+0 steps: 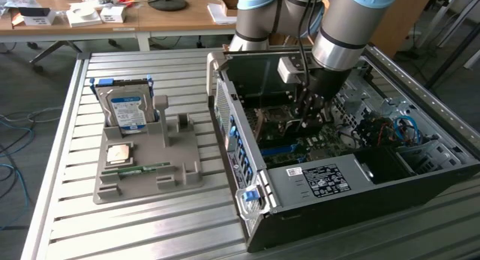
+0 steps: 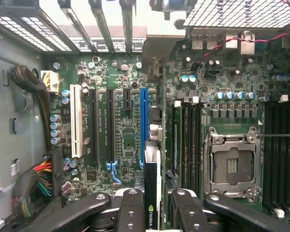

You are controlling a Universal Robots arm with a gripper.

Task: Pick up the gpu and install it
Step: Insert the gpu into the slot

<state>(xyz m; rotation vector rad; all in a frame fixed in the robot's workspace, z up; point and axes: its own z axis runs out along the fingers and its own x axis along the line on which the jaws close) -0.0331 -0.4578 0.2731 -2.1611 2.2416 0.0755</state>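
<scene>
I see my pincer [image 2: 156, 207] clamped on the gpu [image 2: 152, 179], held edge-on between its fingers inside the computer case [image 1: 338, 187]. The card's long axis runs parallel to the blue slot [image 2: 144, 121] just beyond, almost in line.

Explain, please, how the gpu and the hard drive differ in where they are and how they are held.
The gpu is clamped by the gripper; the hard drive stands free in the grey holder. The gpu is inside the open computer case, over the motherboard; the hard drive is outside it. The gpu is a thin dark card; the hard drive is a boxy silver unit. Both stand on edge.
</scene>
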